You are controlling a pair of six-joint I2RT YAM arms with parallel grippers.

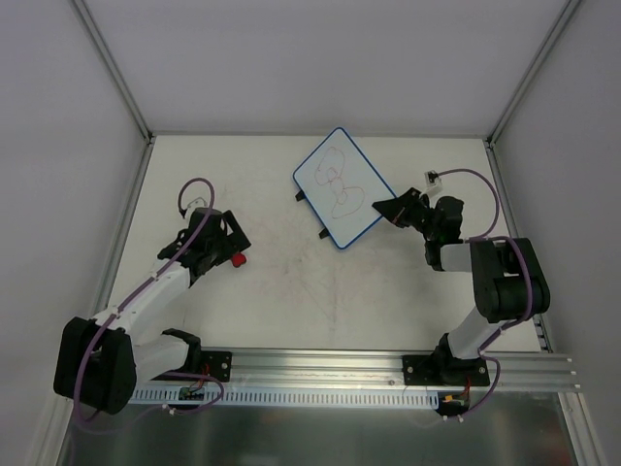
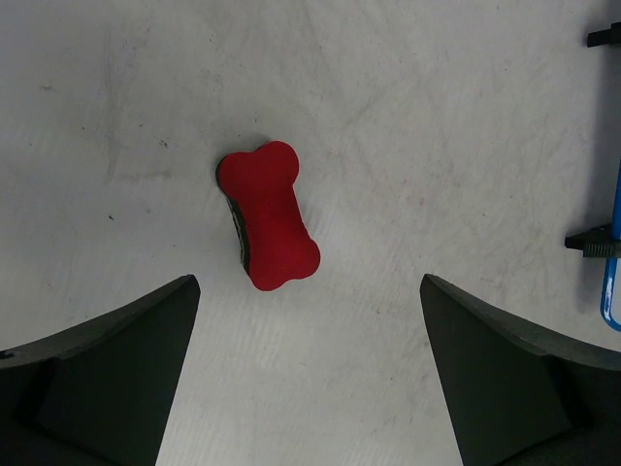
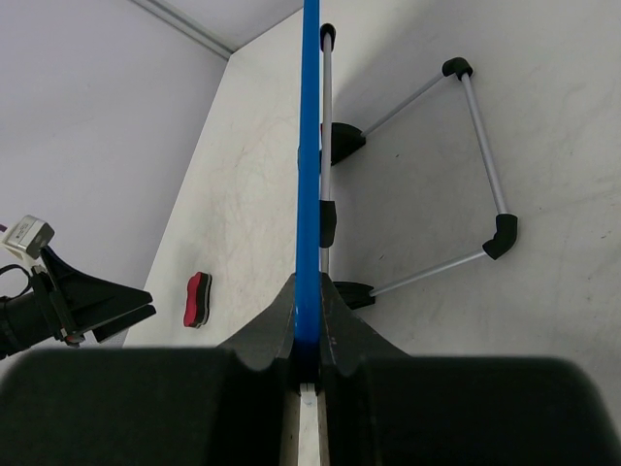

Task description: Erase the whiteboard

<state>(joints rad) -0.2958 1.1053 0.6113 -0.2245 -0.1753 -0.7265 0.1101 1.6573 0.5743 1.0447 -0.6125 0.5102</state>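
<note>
edgewise, whiteboard (image 3: 310, 146) inside right gripper (image 3: 309, 335)

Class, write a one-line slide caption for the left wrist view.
Open left gripper hovers over a red bone-shaped eraser lying on the scuffed white table.

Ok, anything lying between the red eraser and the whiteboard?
Nothing: only bare, faintly smudged table separates the eraser from the whiteboard, clearest in the top view.

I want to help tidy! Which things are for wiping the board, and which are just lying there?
For the job: whiteboard, red bone-shaped eraser, open left fingers, right fingers shut on the board's rim.
Just there: metal rail, white walls.
</note>
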